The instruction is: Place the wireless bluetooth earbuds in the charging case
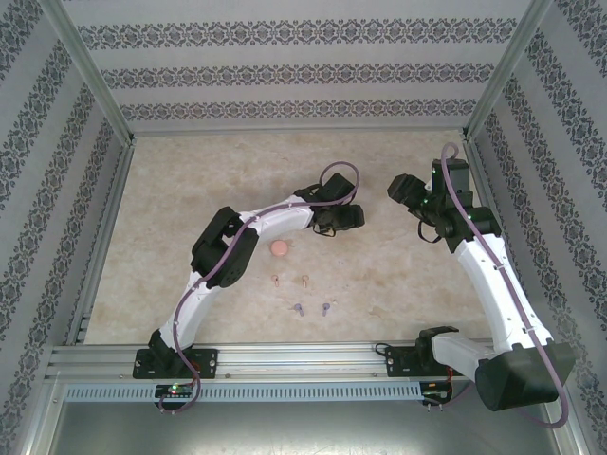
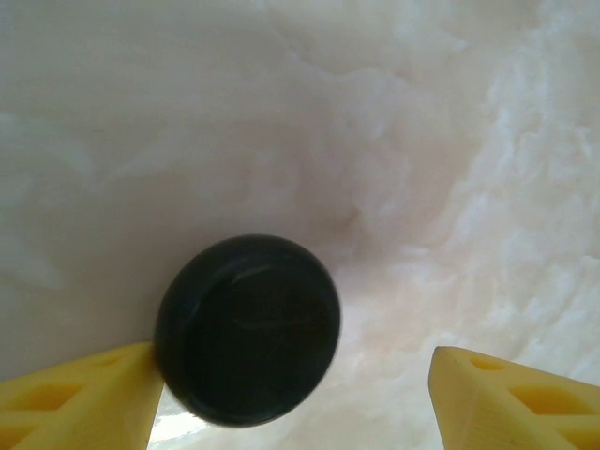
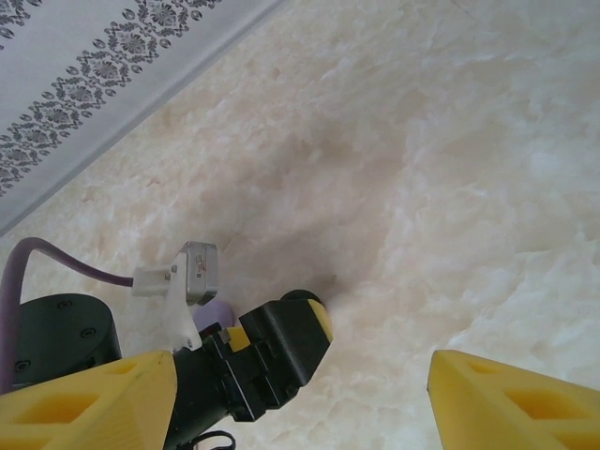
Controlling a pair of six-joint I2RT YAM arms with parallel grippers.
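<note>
Left wrist view: our left hand (image 2: pixel 291 373) straddles the black case (image 2: pixel 246 328), released like the right hand (image 3: pixel 302 375); we judge the earbuds (image 1: pixel 304 281) light, slippery, best pinched sideways.

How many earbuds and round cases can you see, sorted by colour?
Pink earbuds: 2
Purple earbuds: 2
Pink case: 1
Black case: 1
Purple case: 1
Total: 7
</note>
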